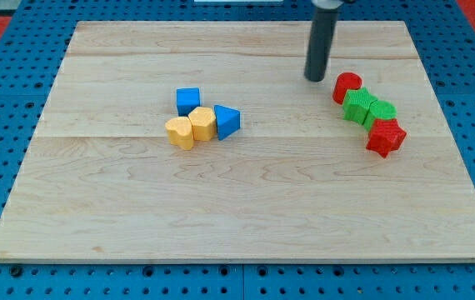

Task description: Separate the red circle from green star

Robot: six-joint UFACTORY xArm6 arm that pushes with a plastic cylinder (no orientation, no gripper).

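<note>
The red circle [347,87] lies at the view's right, touching the green star [358,107] just below and right of it. A second green block [382,111] sits against the star's right side. A red star-like block [385,137] lies below that one. Together they form a diagonal chain. My tip [315,78] rests on the board just left of the red circle and slightly above it, a small gap apart.
Near the board's middle is a cluster: a blue cube [188,101], a blue triangular block [227,122], and two yellow blocks [202,123] [180,132]. The wooden board [246,208] lies on a blue pegboard surface.
</note>
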